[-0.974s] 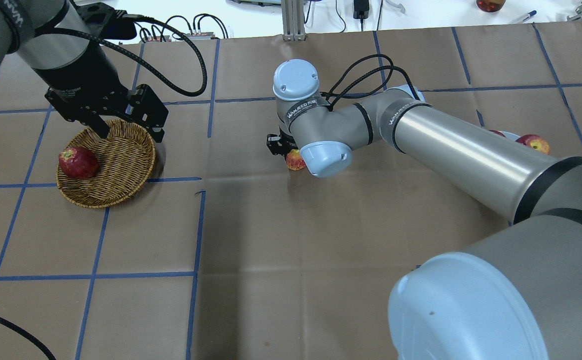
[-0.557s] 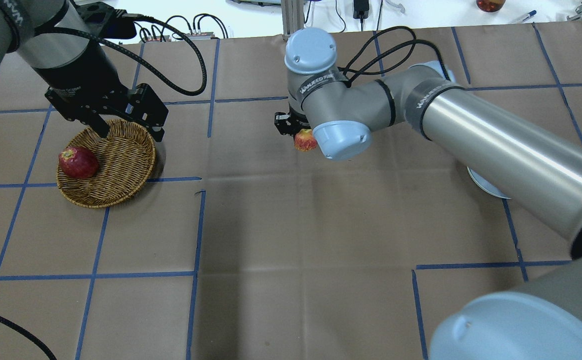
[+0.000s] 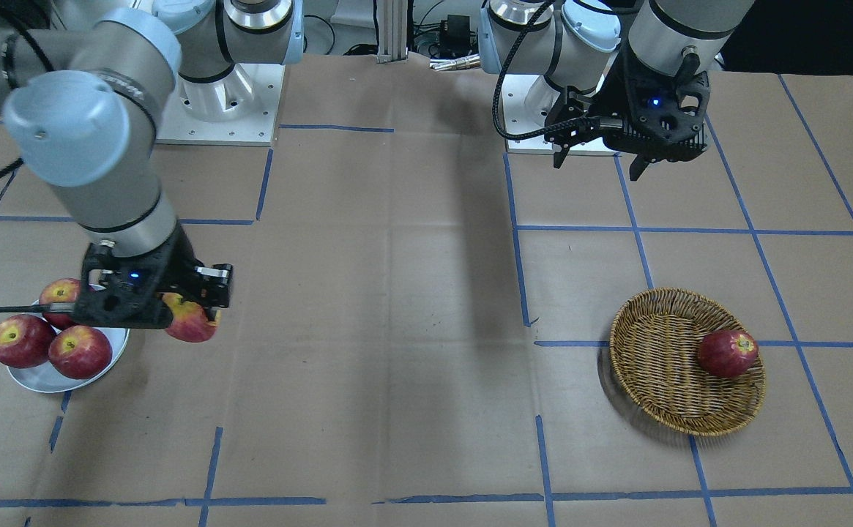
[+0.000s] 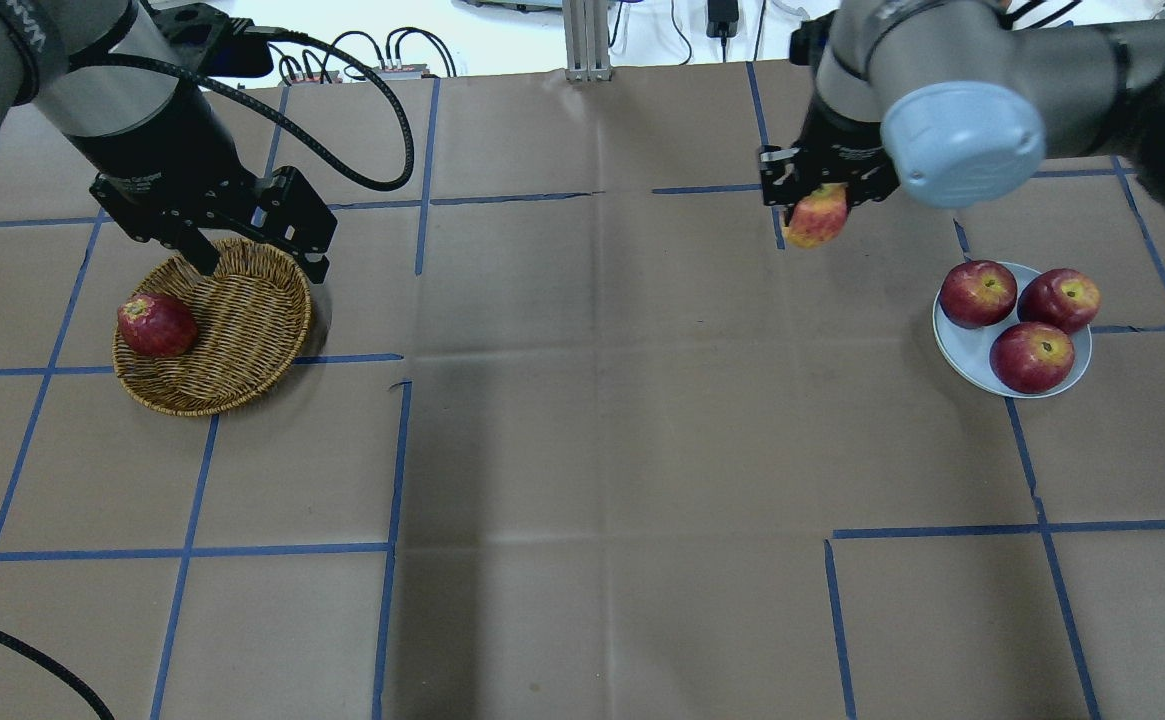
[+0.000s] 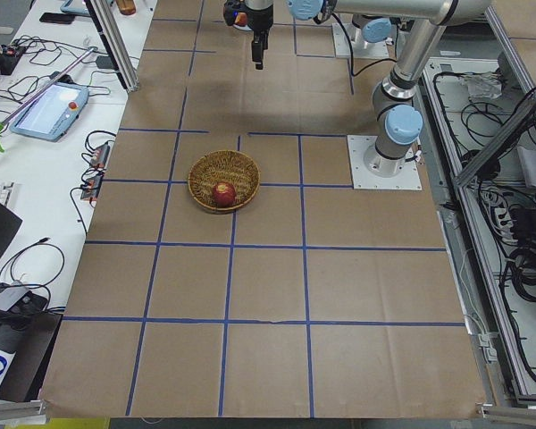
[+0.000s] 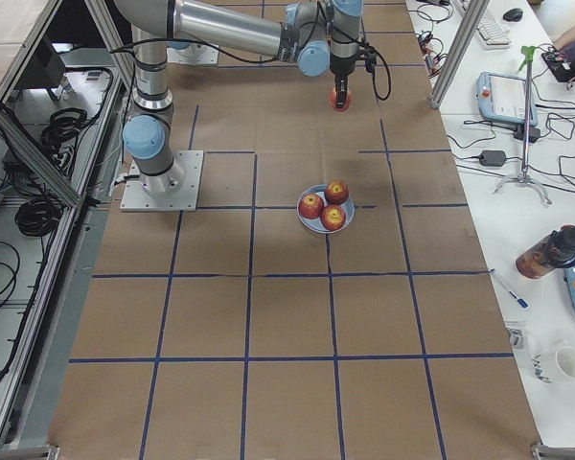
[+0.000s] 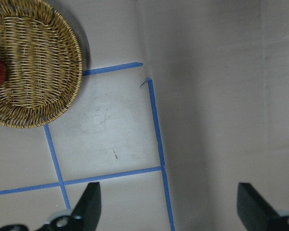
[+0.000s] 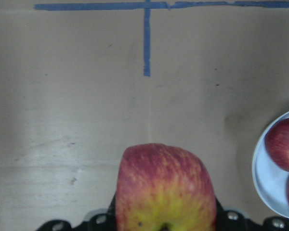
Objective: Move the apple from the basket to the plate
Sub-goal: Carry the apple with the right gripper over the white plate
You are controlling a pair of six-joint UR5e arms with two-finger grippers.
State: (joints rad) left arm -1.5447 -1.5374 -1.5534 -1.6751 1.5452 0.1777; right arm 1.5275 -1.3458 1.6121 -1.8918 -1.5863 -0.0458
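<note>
Streaked apple (image 4: 815, 218) is clenched in right gripper (image 4: 820, 192), aloft toward the table's far edge, short of plate (image 4: 962, 350). Judged rigid, smooth, bruisable, so best gripped across its widest girth. Left gripper (image 7: 171, 207) is released near basket (image 4: 242, 340).

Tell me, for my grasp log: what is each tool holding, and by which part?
Right tool: the apple, by its sides near the stem end. Left tool: nothing.

The apple (image 4: 815, 216) is light red streaked yellow-orange, yellow around its stem hollow. The basket (image 4: 242, 335) is brown-and-tan weave, the plate (image 4: 960, 352) pale grey-white under dark-red apples (image 4: 1032, 357), the counter (image 4: 592, 450) brown paper gridded with blue tape (image 4: 182, 551).
</note>
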